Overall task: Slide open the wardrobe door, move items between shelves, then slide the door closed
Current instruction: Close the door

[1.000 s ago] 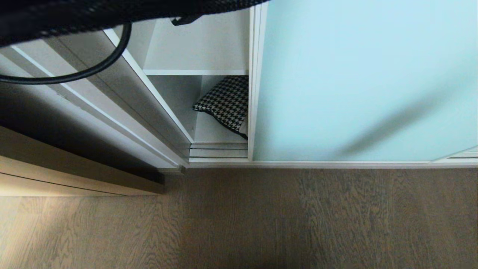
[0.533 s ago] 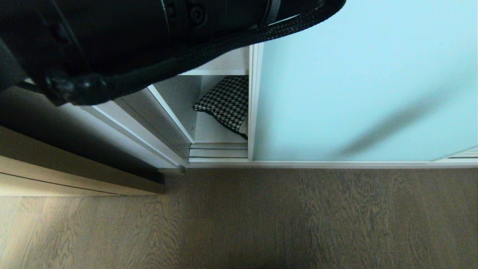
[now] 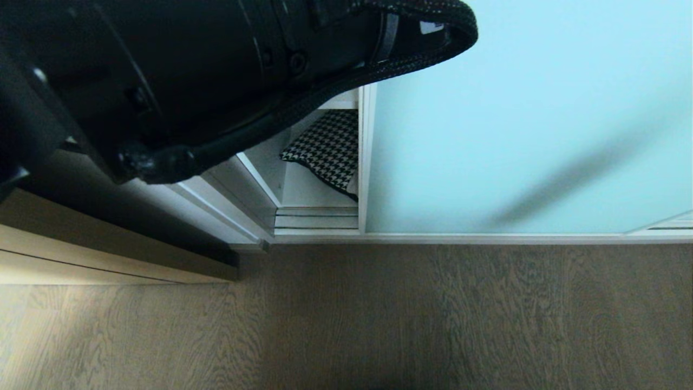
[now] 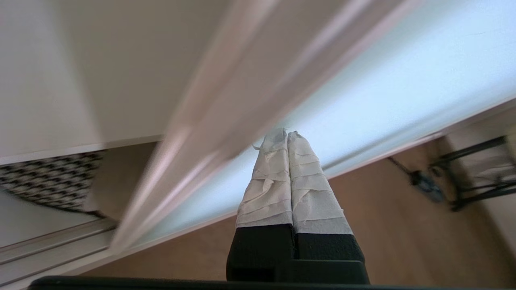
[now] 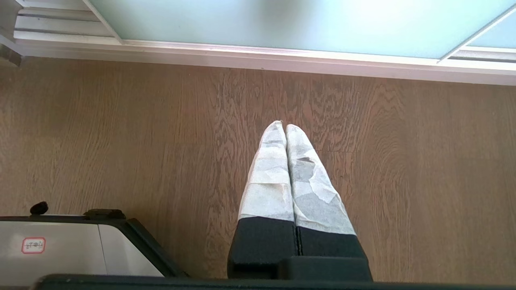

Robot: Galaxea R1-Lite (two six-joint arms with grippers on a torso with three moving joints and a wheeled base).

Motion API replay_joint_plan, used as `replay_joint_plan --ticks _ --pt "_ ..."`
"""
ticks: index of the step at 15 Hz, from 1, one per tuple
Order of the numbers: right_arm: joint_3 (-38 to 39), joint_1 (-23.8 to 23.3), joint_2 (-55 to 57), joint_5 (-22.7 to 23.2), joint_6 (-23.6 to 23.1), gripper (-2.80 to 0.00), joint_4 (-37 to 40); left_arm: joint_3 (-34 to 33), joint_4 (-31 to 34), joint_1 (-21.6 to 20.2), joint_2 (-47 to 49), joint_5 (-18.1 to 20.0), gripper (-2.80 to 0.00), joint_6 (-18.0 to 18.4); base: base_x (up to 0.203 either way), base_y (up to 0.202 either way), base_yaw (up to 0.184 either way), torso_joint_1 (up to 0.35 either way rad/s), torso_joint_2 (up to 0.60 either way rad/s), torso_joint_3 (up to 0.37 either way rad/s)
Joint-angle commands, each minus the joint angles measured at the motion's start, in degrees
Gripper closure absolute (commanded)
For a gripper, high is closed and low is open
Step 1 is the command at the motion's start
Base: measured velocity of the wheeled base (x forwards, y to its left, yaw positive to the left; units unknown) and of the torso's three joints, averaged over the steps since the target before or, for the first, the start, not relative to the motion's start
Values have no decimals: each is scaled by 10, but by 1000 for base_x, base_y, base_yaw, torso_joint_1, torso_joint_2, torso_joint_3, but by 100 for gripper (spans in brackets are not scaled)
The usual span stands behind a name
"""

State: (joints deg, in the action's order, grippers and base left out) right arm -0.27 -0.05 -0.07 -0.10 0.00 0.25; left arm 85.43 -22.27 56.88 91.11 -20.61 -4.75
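i've got the left end effector (image 4: 287, 135) with its taped fingers (image 4: 274, 177) pressed together and holding nothing, tip close against the frosted pane of the sliding wardrobe door (image 3: 520, 119), just beside the door's framed left edge (image 3: 367, 162). i can't tell whether it actually touches the glass. the door is only partly open: a narrow gap shows the white shelves (image 3: 303, 189), and the houndstooth cushion (image 3: 327, 149) lies on the lower shelf with its right side hidden behind the door frame. my read is that the closing step is in hand. to do it well, i'd set the closed tip on the frame edge rather than the smooth glass, push along the bottom track (image 3: 316, 219) toward the door's left, and keep the arm clear of the shelf edge. the gap looks too tight for the cushion. the right end effector (image 5: 285, 127) hangs closed and empty over the floor (image 5: 121, 141).
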Motion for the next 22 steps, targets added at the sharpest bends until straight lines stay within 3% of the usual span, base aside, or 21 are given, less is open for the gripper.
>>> replay_joint_plan --ticks 1,9,14,17,22 --pt "0 0 1 0 -1 0 0 -12 -5 -1 -28 -5 0 4 0 0 0 0 0 0" --pt "0 0 1 0 0 0 0 -59 -4 -30 -105 -24 0 16 0 0 0 0 0 0" --pt "0 0 1 0 0 0 0 -79 -3 -89 -140 -23 0 22 0 0 0 0 0 0" --pt "0 0 1 0 -1 0 0 -112 -2 -93 -173 -24 0 24 0 0 0 0 0 0" --pt "0 0 1 0 -2 0 0 -170 1 -144 -233 -24 0 36 0 0 0 0 0 0"
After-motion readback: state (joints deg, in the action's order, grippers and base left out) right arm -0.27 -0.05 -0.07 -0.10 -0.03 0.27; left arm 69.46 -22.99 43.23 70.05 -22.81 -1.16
